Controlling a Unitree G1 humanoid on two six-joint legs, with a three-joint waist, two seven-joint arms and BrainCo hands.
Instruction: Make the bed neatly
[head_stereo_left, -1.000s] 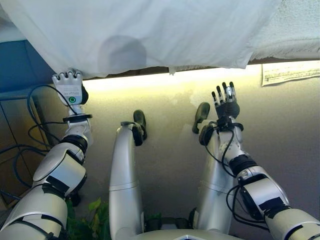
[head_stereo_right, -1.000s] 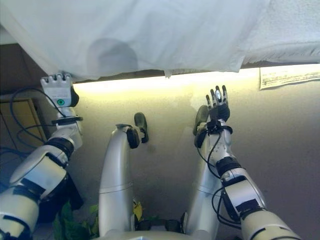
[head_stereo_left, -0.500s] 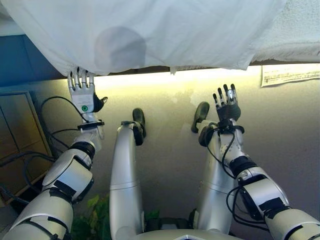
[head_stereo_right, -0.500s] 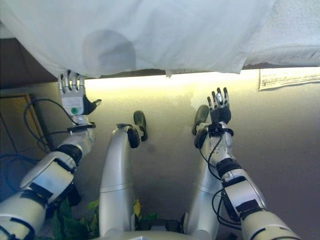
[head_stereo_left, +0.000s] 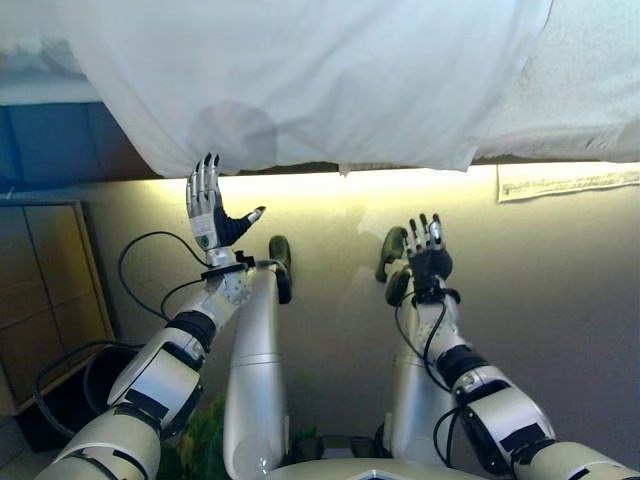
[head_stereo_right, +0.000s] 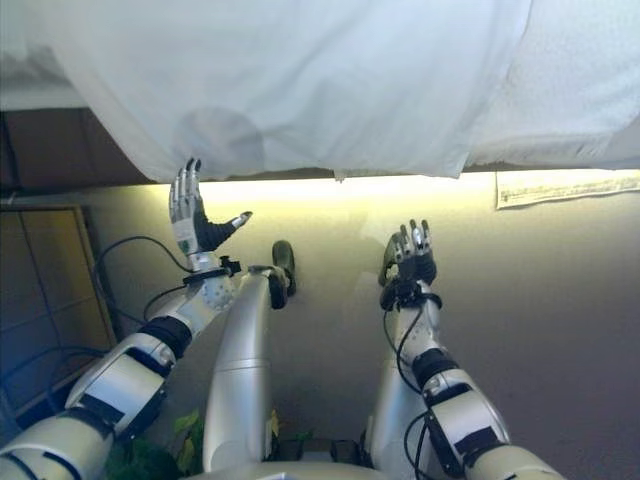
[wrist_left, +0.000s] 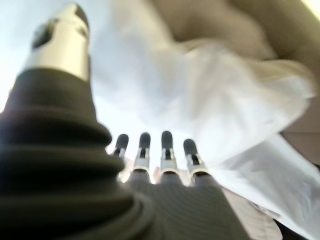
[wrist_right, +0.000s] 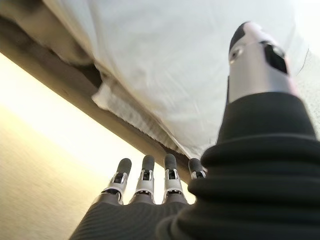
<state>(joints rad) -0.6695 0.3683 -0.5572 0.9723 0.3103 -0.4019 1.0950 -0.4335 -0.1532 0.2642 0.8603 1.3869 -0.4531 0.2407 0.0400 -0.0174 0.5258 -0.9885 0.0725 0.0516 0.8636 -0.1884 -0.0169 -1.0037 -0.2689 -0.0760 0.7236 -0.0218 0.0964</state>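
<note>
A white sheet hangs over the bed's near edge and fills the top of both eye views; it also shows in the left wrist view and in the right wrist view. A white textured cover lies at the upper right. My left hand is open, fingers straight, fingertips at the sheet's hanging hem. My right hand is open and empty, lower down over the floor, below the hem.
A lit strip runs under the bed's edge. A paper label shows at the right under the bed. A wooden cabinet stands at the left. Green leaves show low down. Beige floor lies in front.
My left hand has opened from curled at the sheet's hem and moved right, its fingertips still at the edge. My right hand has risen a little. The camera view has shifted.
</note>
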